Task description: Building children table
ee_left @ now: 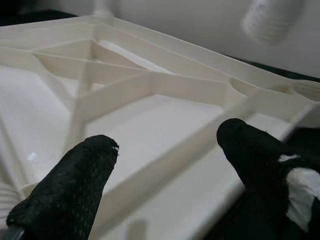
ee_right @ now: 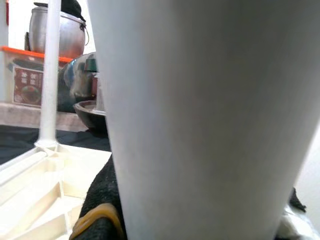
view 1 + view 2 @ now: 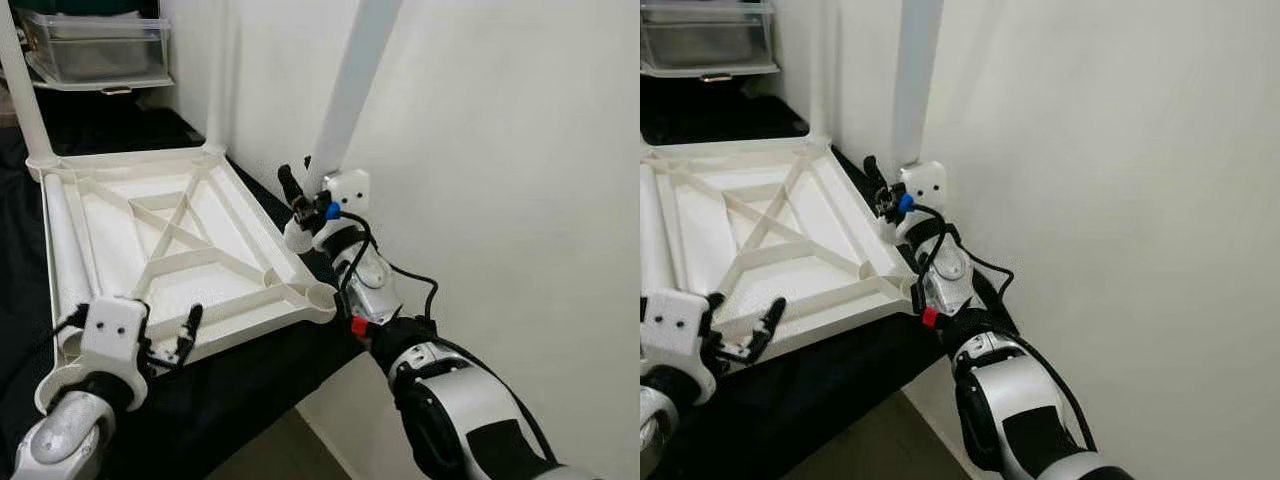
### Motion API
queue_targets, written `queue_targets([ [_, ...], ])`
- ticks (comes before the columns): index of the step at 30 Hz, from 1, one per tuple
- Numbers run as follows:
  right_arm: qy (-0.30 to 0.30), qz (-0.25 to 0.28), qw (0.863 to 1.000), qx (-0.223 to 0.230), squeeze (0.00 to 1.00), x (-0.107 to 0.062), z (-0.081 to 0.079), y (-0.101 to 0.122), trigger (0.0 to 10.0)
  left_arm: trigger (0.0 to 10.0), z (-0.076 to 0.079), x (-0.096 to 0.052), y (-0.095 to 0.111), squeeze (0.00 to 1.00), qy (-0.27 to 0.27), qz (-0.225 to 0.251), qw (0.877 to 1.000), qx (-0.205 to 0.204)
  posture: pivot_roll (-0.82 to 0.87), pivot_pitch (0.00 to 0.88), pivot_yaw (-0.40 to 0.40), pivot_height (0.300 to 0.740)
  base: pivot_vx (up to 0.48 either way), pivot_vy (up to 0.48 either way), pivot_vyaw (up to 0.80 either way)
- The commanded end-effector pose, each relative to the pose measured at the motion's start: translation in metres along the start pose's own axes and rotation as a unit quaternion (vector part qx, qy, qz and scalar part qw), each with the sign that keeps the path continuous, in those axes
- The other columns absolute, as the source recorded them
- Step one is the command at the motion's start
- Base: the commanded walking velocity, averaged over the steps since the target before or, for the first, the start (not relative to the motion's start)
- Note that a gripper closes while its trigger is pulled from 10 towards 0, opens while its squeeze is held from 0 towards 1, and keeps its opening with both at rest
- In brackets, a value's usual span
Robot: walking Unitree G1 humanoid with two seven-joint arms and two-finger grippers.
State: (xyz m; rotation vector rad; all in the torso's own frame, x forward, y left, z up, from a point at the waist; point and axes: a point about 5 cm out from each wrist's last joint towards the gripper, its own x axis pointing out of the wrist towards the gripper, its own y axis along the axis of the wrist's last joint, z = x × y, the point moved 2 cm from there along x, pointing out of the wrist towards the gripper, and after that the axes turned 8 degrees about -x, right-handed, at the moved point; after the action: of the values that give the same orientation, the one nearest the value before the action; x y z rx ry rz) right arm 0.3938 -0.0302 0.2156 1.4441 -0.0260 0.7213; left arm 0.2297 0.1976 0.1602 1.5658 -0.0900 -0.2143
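Tabletop [image 3: 110,215] lies upside down on a black cloth [image 3: 230,400], ribbed underside up. Two legs already stand in its far corners: one at far left [image 3: 18,90], one at far right [image 3: 215,75]. You judge the job about half done.

Right gripper [image 3: 305,205] holds a third leg [image 3: 350,85] above the near-right corner socket [image 3: 320,295], which is empty. The leg tilts, its lower end near the socket but apart from it. In the right wrist view the leg sits close against the fingers; they pinch it.

Left gripper [image 3: 170,335] hovers at the tabletop's near edge, fingers [image 1: 75,185] spread, with a rib between them; you cannot tell if they touch it.

A fourth leg [image 3: 68,235] lies loose in the tray of the tabletop along its left side. The near-left socket is hidden behind the left wrist.

What is left, by your judgement: bring the held leg upright, seat it in the near-right socket, then fit the loose one and turn the table over.

Surroundings: a white wall [image 3: 500,150] runs just beside the right arm, leaving little room to swing the leg. A clear plastic bin [image 3: 95,45] sits beyond the tabletop. The right wrist view shows a metal pot [image 2: 57,32] and bowls [image 2: 90,112] further back.
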Motion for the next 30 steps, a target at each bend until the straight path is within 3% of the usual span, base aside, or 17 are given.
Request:
queue_targets([
  [1,-0.023,-0.018,0.999,0.021,0.0,-0.005,0.005,-0.008,0.0,10.0,0.007,-0.002,0.003,0.0,-0.024,-0.006,1.0,0.004,0.21,0.042,-0.147,0.74,0.0,0.0,0.0],
  [8,-0.025,-0.054,0.997,0.046,0.0,-0.011,-0.001,-0.021,0.0,10.0,0.006,-0.003,0.011,0.0,-0.033,-0.01,0.999,0.009,0.21,0.082,-0.141,0.74,0.0,0.0,0.0],
  [16,-0.028,-0.075,0.996,0.031,0.0,-0.015,0.003,-0.029,0.0,10.0,0.013,-0.014,0.011,0.0,-0.034,-0.02,0.999,0.0,0.22,0.122,-0.152,0.74,0.0,0.0,0.0],
  [30,0.016,-0.085,0.994,0.068,0.0,-0.008,-0.023,-0.028,0.0,10.0,0.016,-0.019,0.013,0.0,-0.031,-0.027,0.999,-0.005,0.22,0.145,-0.165,0.74,0.0,0.0,0.0],
])
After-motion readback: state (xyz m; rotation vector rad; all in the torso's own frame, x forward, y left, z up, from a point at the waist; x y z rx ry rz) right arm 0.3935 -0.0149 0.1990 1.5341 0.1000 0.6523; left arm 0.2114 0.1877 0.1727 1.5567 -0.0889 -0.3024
